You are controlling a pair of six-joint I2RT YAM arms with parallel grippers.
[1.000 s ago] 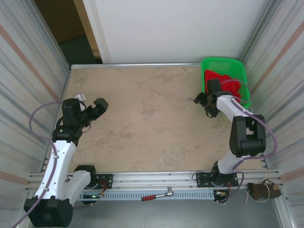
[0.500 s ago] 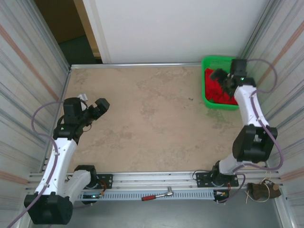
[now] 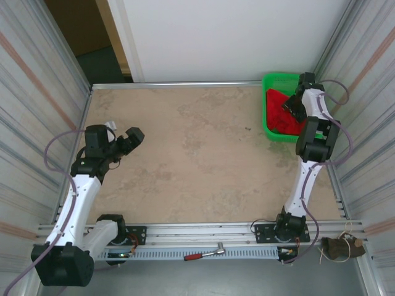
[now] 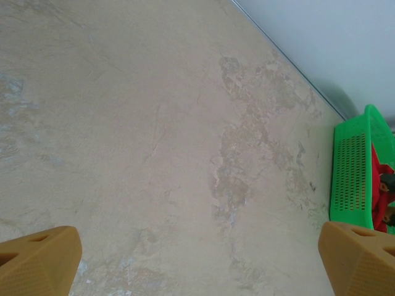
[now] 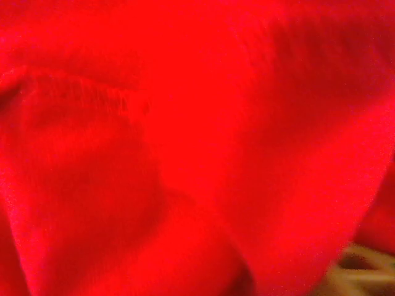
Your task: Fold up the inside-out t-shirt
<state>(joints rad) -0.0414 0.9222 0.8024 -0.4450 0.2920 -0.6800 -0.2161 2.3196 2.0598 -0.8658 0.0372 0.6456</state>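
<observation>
Across the work area, the table (image 3: 197,160) provides the mottled tan surface for the fold. At its far right corner stands the green mesh basket (image 3: 265,117). The inside-out t-shirt (image 3: 281,116) lies bunched inside it, not yet on the table.

The right arm reaches to the basket, with the right gripper (image 3: 295,106) lowered among the red cloth. The right wrist view has the cloth close against the lens, with a stitched seam (image 5: 80,92) at upper left. These jaws stand apart.

The left gripper (image 3: 128,139) hovers over the table's left side, well apart from the basket, with its jaws spread wide. Its tan fingertips (image 4: 37,259) sit at the lower corners of the left wrist view with nothing between them.

Step in hand, as judged: secure the garment for removal from the basket.

1. Close on one thick fold, not on a thin surface layer that may slip.
2. Keep the fingers off the mesh wall.
3. Lift straight up until the trailing cloth clears the rim, or the basket may be dragged along.
4. Carry the garment toward the table's middle, within reach of the left gripper.
</observation>
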